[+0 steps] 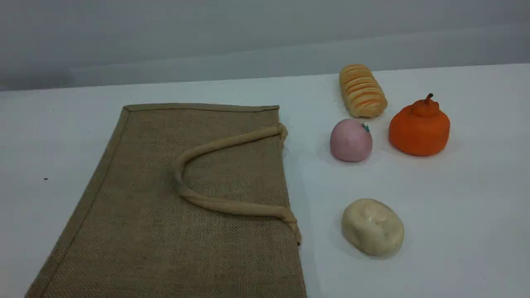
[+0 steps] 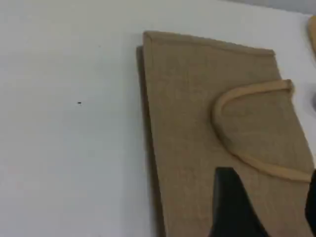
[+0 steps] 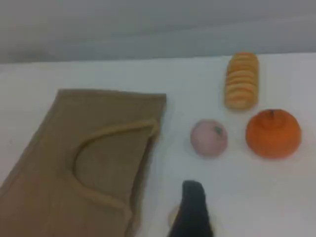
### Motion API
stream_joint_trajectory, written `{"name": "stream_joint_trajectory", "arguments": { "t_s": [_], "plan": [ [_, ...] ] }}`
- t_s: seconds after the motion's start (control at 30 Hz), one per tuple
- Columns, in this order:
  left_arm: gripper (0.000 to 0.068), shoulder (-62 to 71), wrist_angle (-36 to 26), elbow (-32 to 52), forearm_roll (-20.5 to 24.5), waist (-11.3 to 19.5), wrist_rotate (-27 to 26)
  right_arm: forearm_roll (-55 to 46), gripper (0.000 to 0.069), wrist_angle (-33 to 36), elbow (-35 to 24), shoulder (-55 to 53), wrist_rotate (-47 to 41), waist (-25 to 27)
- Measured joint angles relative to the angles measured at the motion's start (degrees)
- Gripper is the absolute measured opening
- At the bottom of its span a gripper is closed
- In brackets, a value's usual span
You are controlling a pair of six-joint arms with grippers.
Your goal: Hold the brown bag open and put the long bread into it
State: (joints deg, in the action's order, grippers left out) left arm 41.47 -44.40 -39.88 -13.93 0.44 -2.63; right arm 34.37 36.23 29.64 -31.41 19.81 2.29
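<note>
The brown bag (image 1: 157,240) lies flat on the white table at the left, its mouth facing right and a beige loop handle (image 1: 215,205) resting on top. The long bread (image 1: 362,90) lies at the back right, apart from the bag. Neither arm shows in the scene view. In the left wrist view my left gripper (image 2: 270,212) hovers open over the bag (image 2: 187,123) near the handle (image 2: 237,96), holding nothing. In the right wrist view my right gripper (image 3: 195,217) shows one dark fingertip above the table, well short of the bread (image 3: 242,80). Nothing is in its grip.
A pink ball (image 1: 351,140) and an orange pumpkin-like toy (image 1: 419,128) sit just in front of the bread. A pale cream lump (image 1: 372,227) lies nearer, to the right of the bag's mouth. A grey wall runs behind the table's far edge.
</note>
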Motion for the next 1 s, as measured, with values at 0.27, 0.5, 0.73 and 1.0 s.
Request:
{"name": "stream_joint_trajectory", "arguments": {
  "t_s": [0.27, 0.5, 0.73, 1.0],
  "plan": [
    [0.0335, 25.8, 10.3, -3.7, -3.7, 0.0, -2.2, 17.9, 0.0506, -9.1, 1.3, -18.9, 12.9, 0.0],
    [0.0335, 44.8, 10.6, -8.9, -16.8, 0.0, -13.5, 33.7, 0.0506, -9.3, 5.4, -31.2, 26.9, 0.0],
    [0.0335, 56.4, 10.3, -12.5, -32.2, -0.9, -26.9, 42.0, 0.0506, -8.1, 6.9, -39.1, 34.7, 0.0],
    [0.0335, 65.8, 14.1, -17.4, -37.4, -6.9, -31.7, 47.1, 0.0506, -8.1, 6.9, -43.0, 40.9, 0.0]
  ]
}}
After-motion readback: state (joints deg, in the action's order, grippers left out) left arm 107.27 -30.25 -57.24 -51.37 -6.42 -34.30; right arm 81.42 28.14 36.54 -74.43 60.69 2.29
